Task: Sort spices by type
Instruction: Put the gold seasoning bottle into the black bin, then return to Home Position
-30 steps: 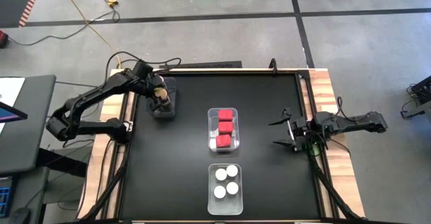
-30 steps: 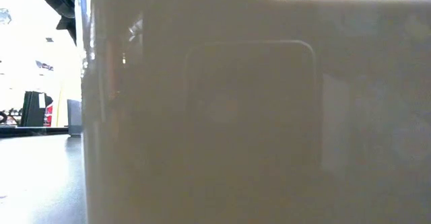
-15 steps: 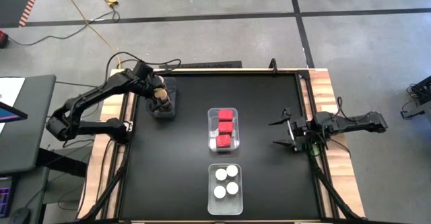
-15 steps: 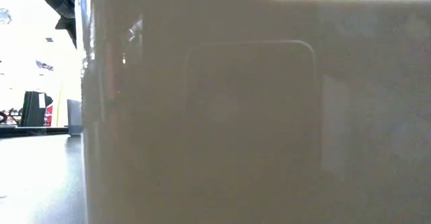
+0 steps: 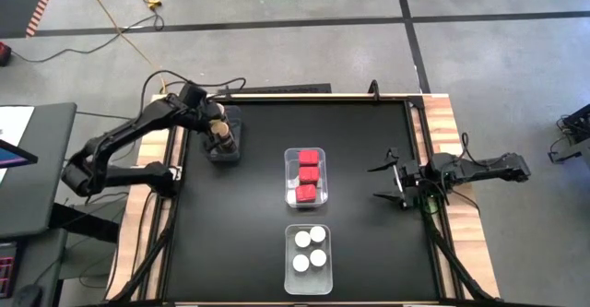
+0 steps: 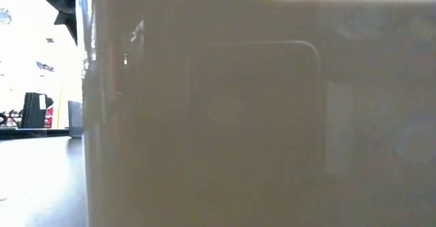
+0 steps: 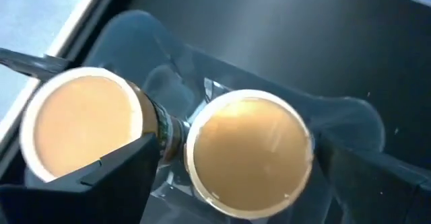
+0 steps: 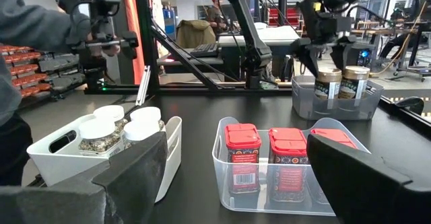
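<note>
A clear tub (image 5: 224,141) at the table's far left holds two tan-topped jars (image 7: 246,153) (image 7: 81,130), which stand upright. My left gripper (image 5: 219,130) hangs over this tub, open, one finger on each side of one jar. It also shows in the right wrist view (image 8: 322,49). Three red boxy spices (image 5: 307,176) stand in a clear tub at mid-table. Several white-lidded jars (image 5: 310,249) stand in a white tub nearer the front. My right gripper (image 5: 392,183) is open and empty at the table's right. My left gripper comes from above with its fingers (image 7: 128,177) on either side of the tan-topped jar's lid (image 7: 202,150). A gap shows at one finger. Whether the other finger touches the jar I cannot tell. The jar stands upright in the tub.
The white tub's wall (image 6: 259,118) fills the low view. A person (image 8: 34,22) stands beyond the table's front side, holding a device. Bare black table lies between the tubs and my right gripper. Wooden rails (image 5: 452,159) line the left and right edges.
</note>
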Controlling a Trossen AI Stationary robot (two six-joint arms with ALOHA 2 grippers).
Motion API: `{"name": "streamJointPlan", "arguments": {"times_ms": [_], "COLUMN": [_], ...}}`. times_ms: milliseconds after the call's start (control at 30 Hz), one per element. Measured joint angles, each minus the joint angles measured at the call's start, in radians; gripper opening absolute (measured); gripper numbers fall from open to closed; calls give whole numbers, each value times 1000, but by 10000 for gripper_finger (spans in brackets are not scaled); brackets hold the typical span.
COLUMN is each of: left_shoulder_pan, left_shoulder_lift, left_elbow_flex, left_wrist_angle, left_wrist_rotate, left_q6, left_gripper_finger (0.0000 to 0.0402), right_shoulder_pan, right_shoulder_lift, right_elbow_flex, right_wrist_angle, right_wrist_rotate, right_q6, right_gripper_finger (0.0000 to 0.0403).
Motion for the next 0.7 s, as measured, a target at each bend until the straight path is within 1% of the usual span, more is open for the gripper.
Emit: {"name": "streamJointPlan", "arguments": {"times_ms": [200, 333, 433, 567, 633, 700], "left_shoulder_pan": [0, -4, -30, -114, -181, -257], "left_shoulder_lift": [-96, -177, -248, -342, -368, -383], "left_elbow_flex": [10, 10, 10, 10, 9, -6], "left_wrist_angle": [-63, -121, -133, -117, -92, -28], "left_wrist_rotate": [0, 0, 0, 0, 0, 0], "left_q6": [-48, -121, -188, -251, -303, -355], "left_gripper_finger": [383, 383, 383, 383, 383, 383], "right_shoulder_pan": [0, 0, 0, 0, 0, 0], "right_shoulder_lift": [0, 0, 0, 0, 0, 0], "right_elbow_flex": [0, 0, 0, 0, 0, 0], "right_wrist_angle": [0, 0, 0, 0, 0, 0], "right_wrist_rotate": [0, 0, 0, 0, 0, 0], "right_q6": [0, 0, 0, 0, 0, 0], "right_gripper_finger": [384, 384, 384, 384, 384, 384]}}
